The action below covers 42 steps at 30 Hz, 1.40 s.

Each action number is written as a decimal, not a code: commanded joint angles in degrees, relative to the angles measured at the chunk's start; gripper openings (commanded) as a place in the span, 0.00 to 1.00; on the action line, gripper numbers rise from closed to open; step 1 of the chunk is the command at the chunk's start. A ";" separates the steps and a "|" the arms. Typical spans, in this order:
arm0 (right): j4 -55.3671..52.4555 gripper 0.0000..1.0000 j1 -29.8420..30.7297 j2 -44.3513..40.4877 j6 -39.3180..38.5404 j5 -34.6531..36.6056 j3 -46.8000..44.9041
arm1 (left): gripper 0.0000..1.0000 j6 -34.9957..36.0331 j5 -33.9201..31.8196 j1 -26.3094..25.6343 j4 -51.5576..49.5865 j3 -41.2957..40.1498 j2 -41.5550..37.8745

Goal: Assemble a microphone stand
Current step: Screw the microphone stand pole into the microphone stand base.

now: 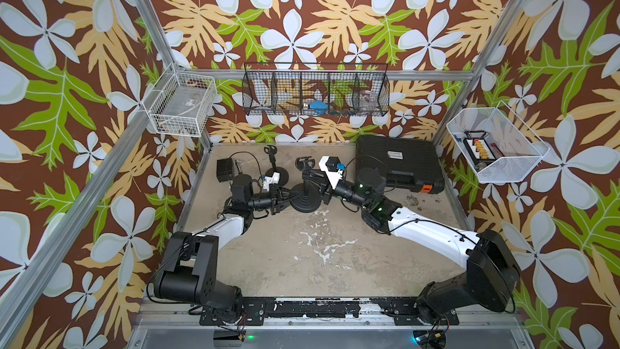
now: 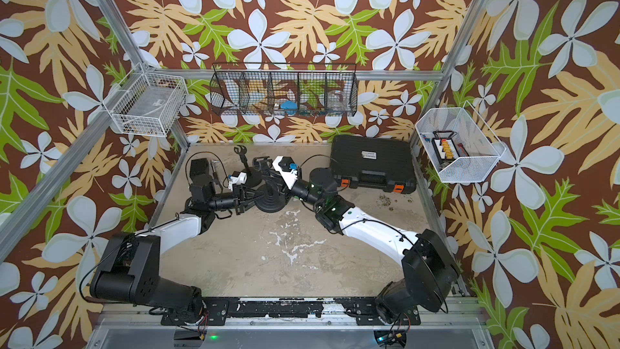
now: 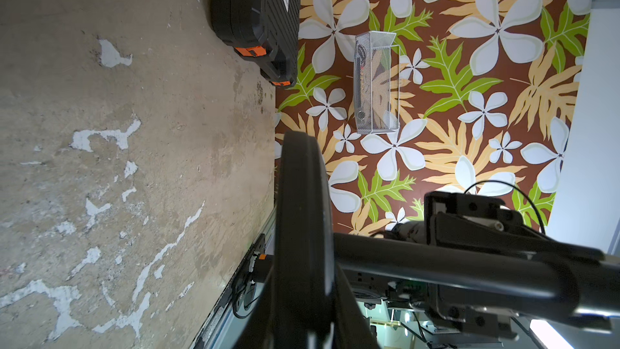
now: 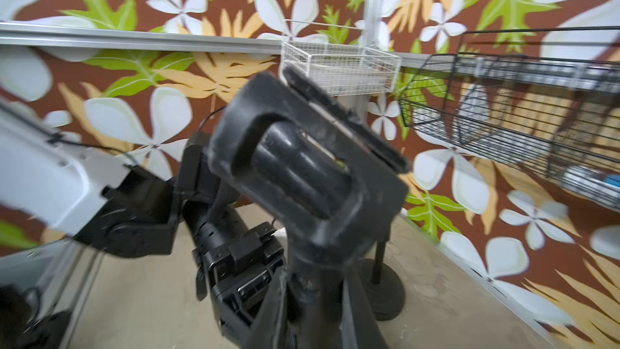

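Note:
A black microphone stand is held in the air above mid-table in both top views: round base (image 1: 307, 203) (image 2: 273, 205), short pole, and a clip (image 1: 303, 163) (image 2: 261, 162) on top. My left gripper (image 1: 288, 198) (image 2: 253, 198) comes in from the left and is shut on the base's rim; the left wrist view shows the base (image 3: 302, 216) edge-on between its fingers and the pole (image 3: 436, 265) running off it. My right gripper (image 1: 308, 180) (image 2: 268, 179) is shut on the pole just under the clip (image 4: 302, 162); the pole (image 4: 312, 297) sits between its fingers.
A second assembled stand (image 1: 273, 166) (image 4: 379, 280) stands just behind. A black power adapter (image 1: 224, 169) with its cable lies at back left, and a black case (image 1: 399, 162) at back right. Wire baskets (image 1: 315, 90) hang on the walls.

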 commanded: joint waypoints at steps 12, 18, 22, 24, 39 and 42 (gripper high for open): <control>1.14 0.23 11.41 3.78 3.76 49.05 2.44 | 0.00 0.64 0.07 -0.43 3.32 0.23 0.08; -8.44 0.80 6.51 0.11 3.67 23.66 2.64 | 0.00 0.62 0.06 -0.36 3.32 0.23 0.35; -5.02 0.81 0.57 -4.52 0.23 -0.04 -3.23 | 0.00 0.67 -0.02 -0.33 3.32 0.23 0.35; -4.55 0.78 -2.04 -5.89 -1.45 -9.56 -4.48 | 0.00 0.57 0.02 -0.35 3.32 0.26 0.43; -13.36 0.66 -14.88 -0.25 -6.10 -36.35 5.82 | 0.00 0.79 -0.01 -0.34 3.23 0.03 0.52; -15.27 0.69 -14.86 1.70 -7.54 -37.50 8.49 | 0.00 0.76 0.10 -0.31 3.19 0.01 0.52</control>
